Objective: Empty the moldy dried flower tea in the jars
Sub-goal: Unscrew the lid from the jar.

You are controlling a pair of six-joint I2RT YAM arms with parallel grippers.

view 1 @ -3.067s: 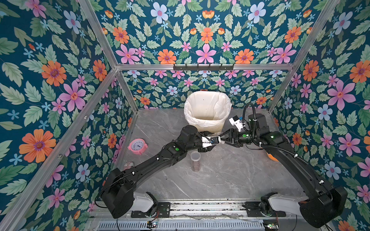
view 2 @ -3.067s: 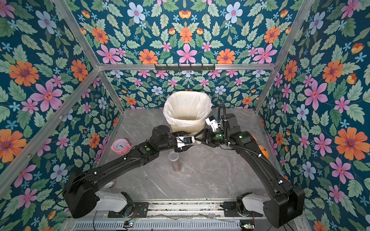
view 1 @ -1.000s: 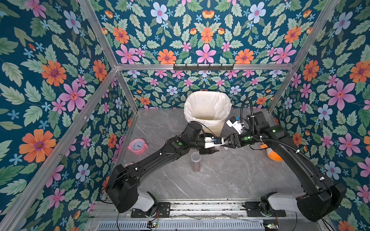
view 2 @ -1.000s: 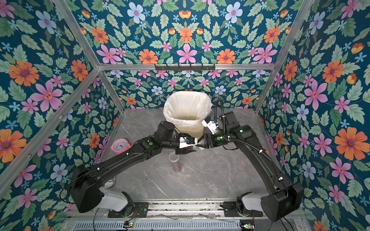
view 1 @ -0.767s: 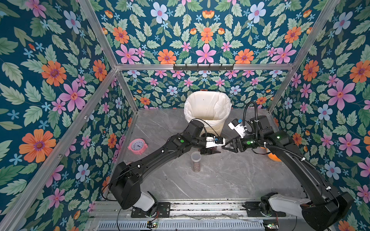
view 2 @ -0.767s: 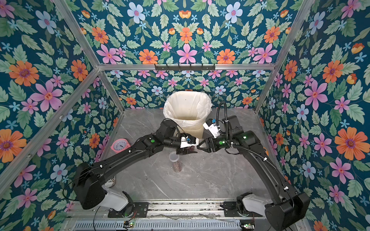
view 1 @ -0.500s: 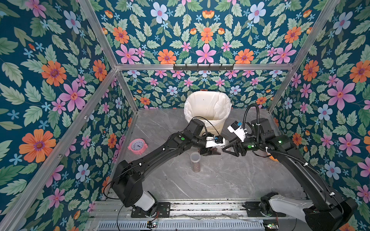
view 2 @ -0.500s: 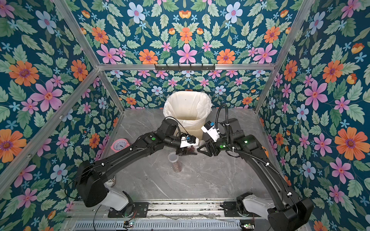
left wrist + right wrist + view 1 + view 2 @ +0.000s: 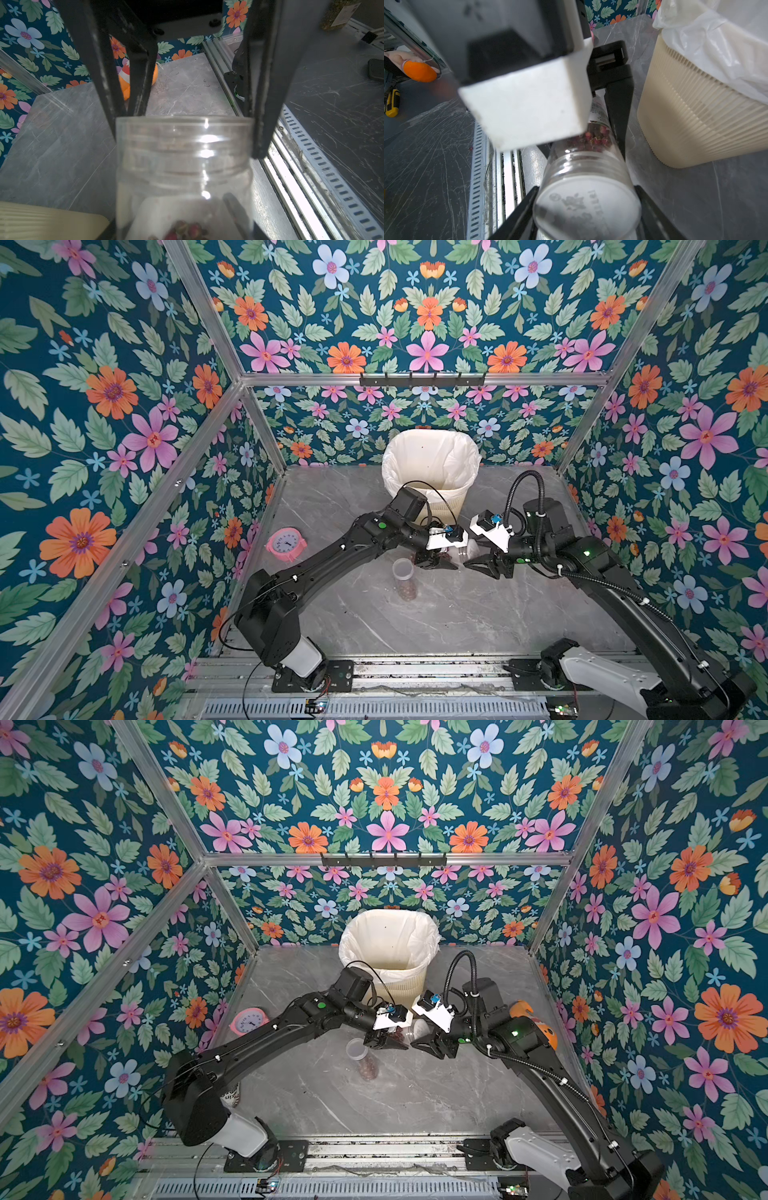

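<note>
The wider clear jar (image 9: 182,166) lies level above the table, held between both hands. My left gripper (image 9: 451,563) (image 9: 388,1043) is shut on its body. My right gripper (image 9: 586,197) (image 9: 473,562) has a finger against each side of the flat white lid (image 9: 586,207) (image 9: 419,1028), with no gap showing. Reddish dried flower tea (image 9: 593,139) (image 9: 182,228) sits inside that jar. The narrower jar (image 9: 403,572) (image 9: 356,1050) stands upright on the table just left of the hands, with tea (image 9: 408,591) in its bottom.
The cream ribbed bin (image 9: 432,489) (image 9: 695,124) with a white liner stands right behind the hands. A pink clock (image 9: 286,544) lies at the left wall. An orange toy (image 9: 536,1027) sits behind the right arm, and a printed can (image 9: 232,1096) under the left arm.
Both hands have come down and toward the front with the wider jar. The right wrist has rolled round the lid, so its fingers now show spread from above.
</note>
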